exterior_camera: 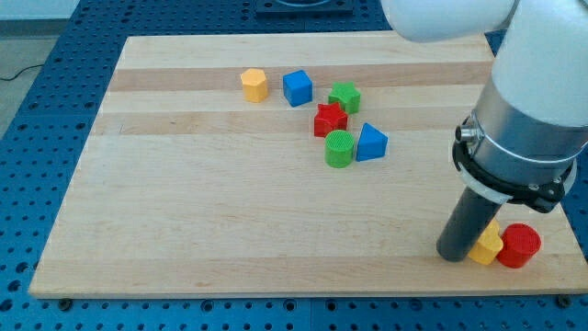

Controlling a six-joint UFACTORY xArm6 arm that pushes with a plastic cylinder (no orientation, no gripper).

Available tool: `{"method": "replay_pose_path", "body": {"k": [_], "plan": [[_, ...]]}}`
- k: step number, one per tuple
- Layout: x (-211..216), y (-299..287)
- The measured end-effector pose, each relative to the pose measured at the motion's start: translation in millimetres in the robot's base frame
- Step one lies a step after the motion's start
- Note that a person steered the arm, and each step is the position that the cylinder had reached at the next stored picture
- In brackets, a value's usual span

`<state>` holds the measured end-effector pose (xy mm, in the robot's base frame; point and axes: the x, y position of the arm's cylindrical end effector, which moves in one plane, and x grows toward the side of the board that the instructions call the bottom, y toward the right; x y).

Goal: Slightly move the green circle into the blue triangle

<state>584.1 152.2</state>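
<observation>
The green circle [339, 148] lies near the board's middle, right of centre. The blue triangle [371, 142] sits just to its right, touching it or nearly so. My tip [454, 255] is far off at the view's lower right, resting on the board beside a yellow block [487, 246]. It is well below and to the right of both blocks.
A red star [330, 119] sits just above the green circle, with a green star-like block [345, 97] above it. A blue cube [297, 87] and a yellow hexagon [254, 85] lie further left. A red cylinder [519, 245] stands by the yellow block. The wooden board [184, 202] ends near the view's bottom.
</observation>
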Motion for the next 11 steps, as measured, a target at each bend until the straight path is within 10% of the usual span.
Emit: {"method": "replay_pose_path", "body": {"k": [6, 11], "plan": [[-130.5, -148.7], [-166.1, -124.0]]}}
